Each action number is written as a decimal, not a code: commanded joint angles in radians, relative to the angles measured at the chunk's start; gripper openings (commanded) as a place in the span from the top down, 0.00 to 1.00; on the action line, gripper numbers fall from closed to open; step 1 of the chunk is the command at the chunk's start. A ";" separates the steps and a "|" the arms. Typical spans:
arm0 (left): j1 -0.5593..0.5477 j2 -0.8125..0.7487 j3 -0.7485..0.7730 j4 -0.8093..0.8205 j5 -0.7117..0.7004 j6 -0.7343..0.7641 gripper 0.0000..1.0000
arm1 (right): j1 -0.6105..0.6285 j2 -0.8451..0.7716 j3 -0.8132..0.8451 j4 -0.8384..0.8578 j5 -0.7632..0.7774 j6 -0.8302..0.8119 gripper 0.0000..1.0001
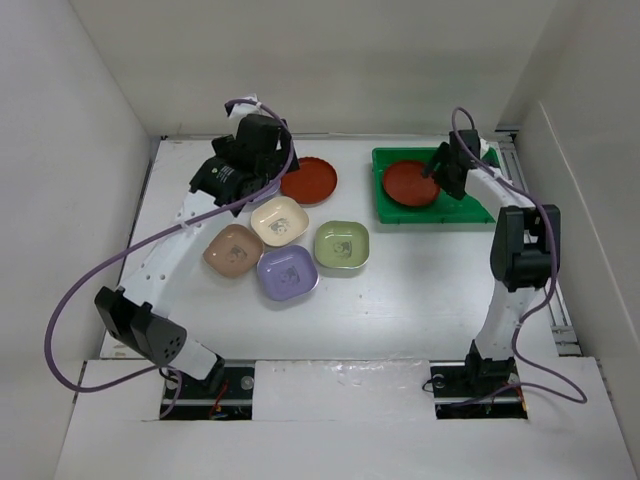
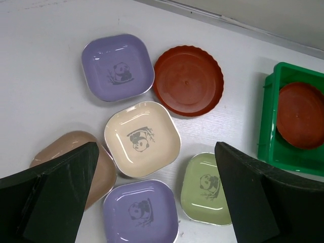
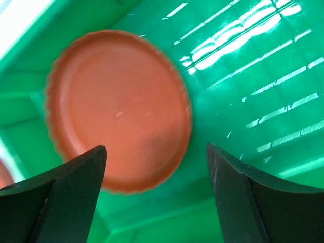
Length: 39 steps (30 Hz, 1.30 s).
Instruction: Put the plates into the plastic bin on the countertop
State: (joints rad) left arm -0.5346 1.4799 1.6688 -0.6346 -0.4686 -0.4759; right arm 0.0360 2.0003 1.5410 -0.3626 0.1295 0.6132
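Plates, seven counted. One round red-orange plate point(image 1: 410, 183) lies inside the green plastic bin point(image 1: 480, 212) at the upper right of the top view, toward the bin's left end. Six stand on the white countertop point(image 1: 420, 300), clustered left of centre in that view.

In my left wrist view:
- lavender dish point(image 2: 117, 67) at upper left
- second red-orange plate point(image 2: 188, 80) just right of it
- cream dish point(image 2: 142, 138) at centre
- tan-pink dish point(image 2: 66, 147) at lower left, partly behind my finger
- olive-green dish point(image 2: 205, 187) right of bottom centre
- second lavender dish point(image 2: 140, 210) at bottom centre

Panda print shows on the cream, olive-green and both lavender dishes.

My left gripper point(image 2: 156, 147) hovers above this cluster, jaws spread wide, holding nothing. My right gripper point(image 3: 156, 149) hangs over the bin, jaws likewise apart and released, with the binned plate lying below between them.
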 commanded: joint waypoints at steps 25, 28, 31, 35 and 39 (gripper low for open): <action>0.360 0.178 0.015 0.041 0.214 -0.064 0.00 | 0.464 0.406 0.789 -0.251 0.004 -0.113 0.19; 0.360 0.188 0.026 0.026 0.214 -0.064 0.00 | 0.455 0.440 0.777 -0.242 -0.018 -0.113 0.20; 0.360 0.188 0.014 0.026 0.248 -0.064 0.00 | 0.455 0.489 0.804 -0.242 -0.028 -0.104 0.20; 0.360 0.166 -0.007 0.047 0.260 -0.073 0.00 | 0.455 0.548 0.841 -0.251 -0.028 -0.095 0.25; 0.360 0.155 -0.026 0.056 0.281 -0.073 0.00 | 0.446 0.600 0.863 -0.260 -0.018 -0.069 0.31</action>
State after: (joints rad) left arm -0.1764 1.6951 1.6531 -0.6086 -0.2085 -0.5545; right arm 0.4931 2.5679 2.3589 -0.6357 0.1120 0.5213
